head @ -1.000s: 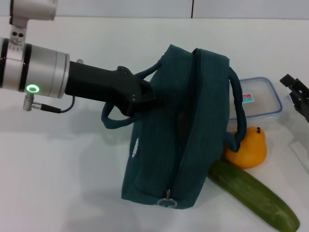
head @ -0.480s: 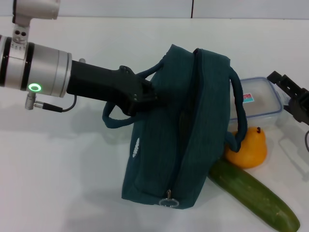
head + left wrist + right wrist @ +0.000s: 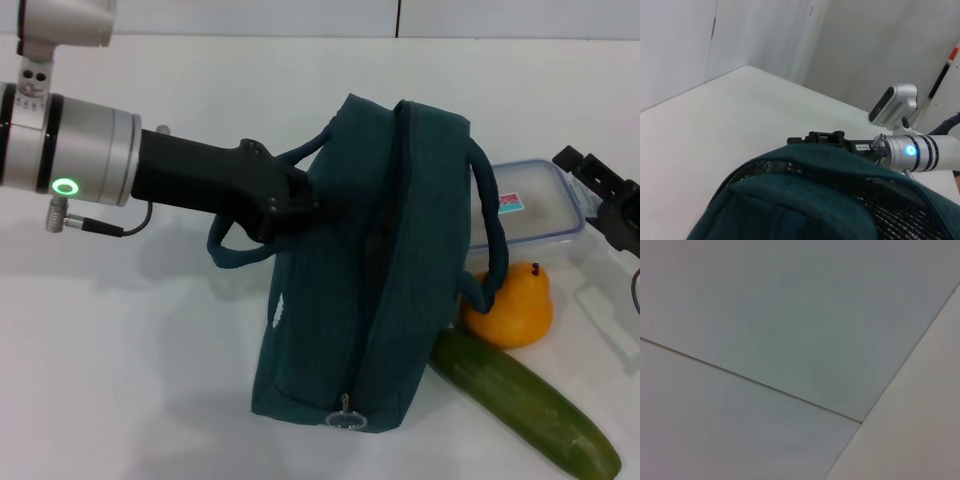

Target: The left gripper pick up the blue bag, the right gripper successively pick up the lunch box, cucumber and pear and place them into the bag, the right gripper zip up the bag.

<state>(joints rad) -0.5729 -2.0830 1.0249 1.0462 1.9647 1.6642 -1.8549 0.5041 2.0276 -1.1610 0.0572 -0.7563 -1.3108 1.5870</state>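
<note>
soft blue bag (image 3: 370,270) sags from closed left pincer (image 3: 305,205); rigid lunch box (image 3: 535,205) wants edge grip.

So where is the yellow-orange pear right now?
In the head view the yellow-orange pear sits right of the teal-blue fabric bag, between the clear lunch box and the dark green cucumber.

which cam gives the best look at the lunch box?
Head view: the lunch box sits on the table behind the blue bag, its lid, rim and pink label visible, with the right gripper near it. The left wrist view shows bag and gripper; the right wrist view shows only walls.
</note>
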